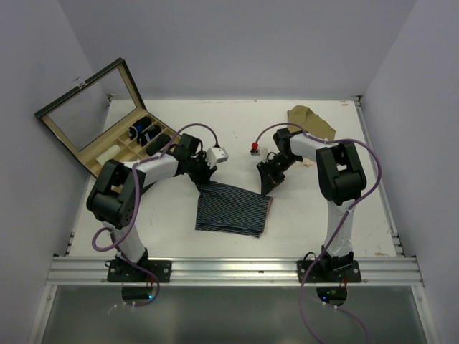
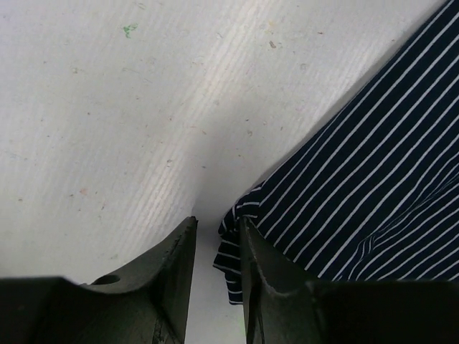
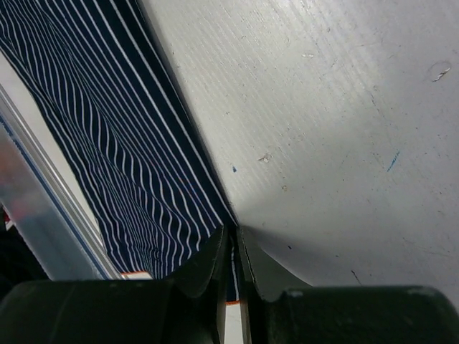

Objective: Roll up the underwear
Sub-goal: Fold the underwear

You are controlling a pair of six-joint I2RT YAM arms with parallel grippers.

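Top view: I note the striped underwear [image 1: 233, 208] lying flat on the table [image 1: 308, 215]. The left gripper [image 1: 204, 180] is at its far-left corner and the right gripper [image 1: 267, 185] at its far-right corner.
Left wrist: jaws narrow but not closed; the cloth corner sits in the gap against one finger.
Right wrist: jaws pinched onto the cloth's edge.

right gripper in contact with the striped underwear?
Touching. In the right wrist view, the right gripper has its jaws almost closed, and the edge of the striped underwear runs down between them, pinched at the tips.
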